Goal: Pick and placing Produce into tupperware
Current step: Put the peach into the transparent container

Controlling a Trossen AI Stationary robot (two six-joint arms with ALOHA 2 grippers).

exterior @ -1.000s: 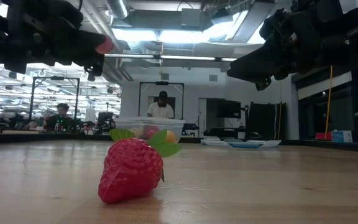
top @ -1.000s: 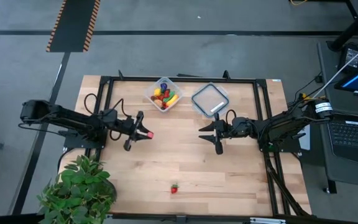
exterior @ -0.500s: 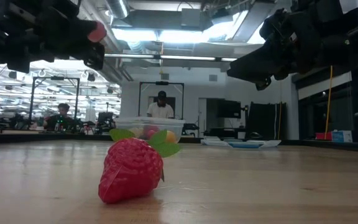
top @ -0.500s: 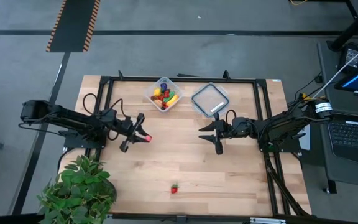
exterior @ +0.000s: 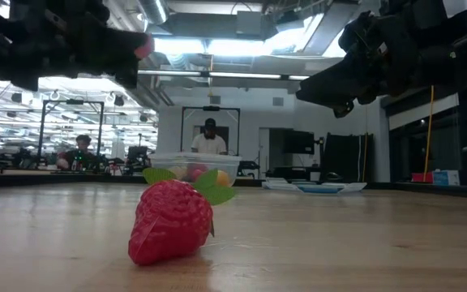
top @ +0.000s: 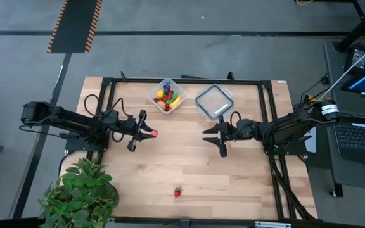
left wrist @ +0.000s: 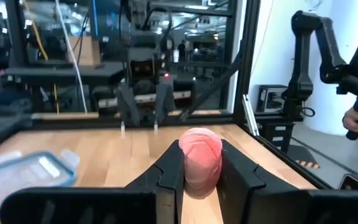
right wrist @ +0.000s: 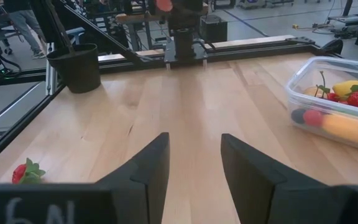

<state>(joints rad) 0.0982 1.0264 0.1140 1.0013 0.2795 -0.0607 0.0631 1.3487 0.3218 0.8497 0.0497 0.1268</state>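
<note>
Left fingers (left wrist: 201, 171): clamped on a pink-red piece (left wrist: 202, 157) (kind unclear).
Right fingers (right wrist: 194, 165): apart, empty.
Tupperware (top: 167, 95): contents partly overlapping.
Strawberry (top: 178, 191): alone on worktop (top: 233, 171).

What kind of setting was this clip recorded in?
Probably a robotics lab or workshop: a light wooden table boxed by a black metal frame, more black framed rigs and people seated at benches beyond, a laptop alongside.
</note>
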